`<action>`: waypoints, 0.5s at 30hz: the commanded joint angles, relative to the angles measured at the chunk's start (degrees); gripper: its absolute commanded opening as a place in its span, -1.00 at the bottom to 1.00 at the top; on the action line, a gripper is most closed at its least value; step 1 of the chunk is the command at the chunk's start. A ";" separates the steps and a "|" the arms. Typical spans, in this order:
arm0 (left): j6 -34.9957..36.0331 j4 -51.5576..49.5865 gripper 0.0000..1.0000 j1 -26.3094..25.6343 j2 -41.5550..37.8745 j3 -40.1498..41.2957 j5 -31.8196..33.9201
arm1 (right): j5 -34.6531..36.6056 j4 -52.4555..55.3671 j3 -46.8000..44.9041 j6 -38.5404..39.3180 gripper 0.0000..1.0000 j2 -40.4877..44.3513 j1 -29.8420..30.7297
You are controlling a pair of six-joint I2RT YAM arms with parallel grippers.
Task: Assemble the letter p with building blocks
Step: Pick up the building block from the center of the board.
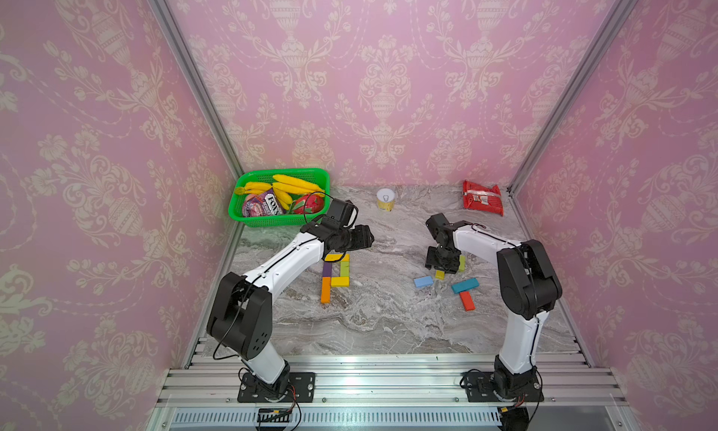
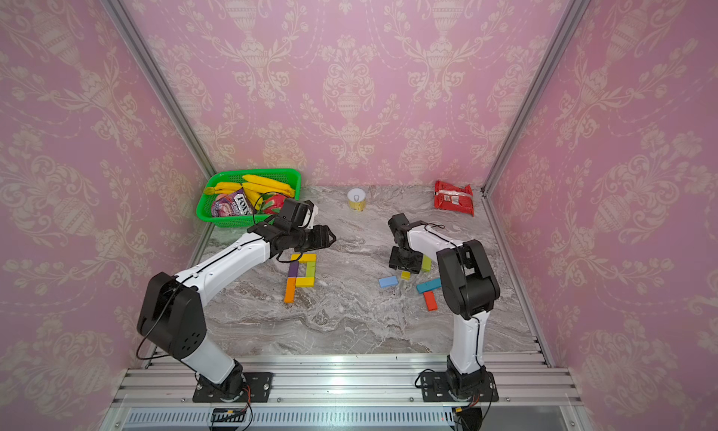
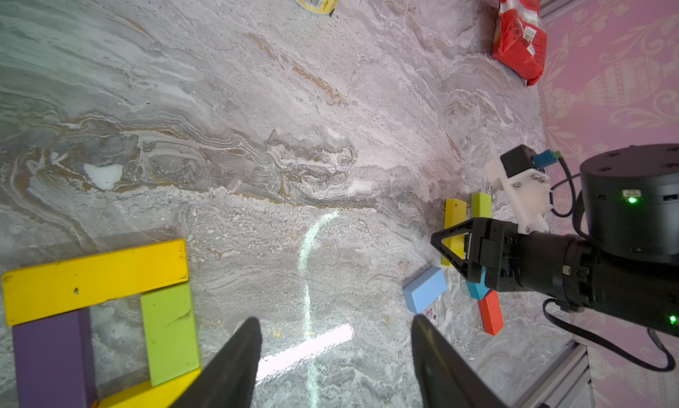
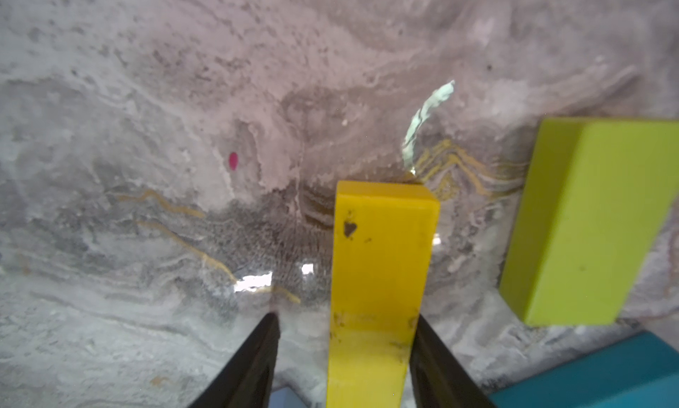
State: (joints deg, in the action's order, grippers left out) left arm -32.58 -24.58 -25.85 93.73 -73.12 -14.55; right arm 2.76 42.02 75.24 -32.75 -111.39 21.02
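One loose yellow bar (image 4: 382,248), probably light, rigid and slick-sided, lies flat on the table (image 4: 147,93) beside a lime bar (image 4: 588,222), straddled across its long sides by my right gripper (image 4: 345,316), not yet clamped, while my left gripper (image 3: 334,319) hangs spread and empty.

Marble tabletop (image 1: 388,316) bears a green basket (image 1: 277,222), yellow can (image 1: 385,200), red packet (image 1: 483,199).

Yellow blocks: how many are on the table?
3. Two are in the letter: its top bar and lower bar. A loose block sits inside the open right gripper. The left arm could hide more.
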 commanded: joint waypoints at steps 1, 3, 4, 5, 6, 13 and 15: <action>1.20 -1.26 0.34 0.70 -1.70 1.13 1.54 | -1.29 -0.61 -1.42 1.51 -0.09 -1.59 -0.17; 1.21 -1.18 0.34 0.89 -1.86 1.39 1.54 | -1.37 -0.36 -1.40 1.81 -0.37 -1.72 -0.12; 1.20 -1.17 0.34 0.97 -2.06 1.57 1.68 | -1.55 -0.36 -1.45 1.95 -0.44 -1.72 -0.14; 1.21 -1.09 0.34 1.10 -2.21 1.74 1.64 | -1.61 -0.38 -1.55 2.00 -0.53 -1.72 -0.10; 1.21 -1.02 0.34 1.20 -2.40 1.97 1.68 | -1.71 -0.43 -1.60 2.17 -0.58 -1.57 -0.10; 1.40 -0.65 0.35 2.02 -3.67 3.57 1.68 | -2.00 2.38 4.22 9.41 -0.67 -0.52 0.52; 1.42 -0.47 0.35 2.33 -4.07 4.18 1.64 | -0.45 5.77 9.04 13.07 -0.72 -1.38 1.18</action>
State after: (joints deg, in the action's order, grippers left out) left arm -32.40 -24.53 -24.18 91.57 -70.08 -14.39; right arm 1.78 44.27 78.52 -25.91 -111.74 21.23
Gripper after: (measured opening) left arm 0.674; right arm 0.318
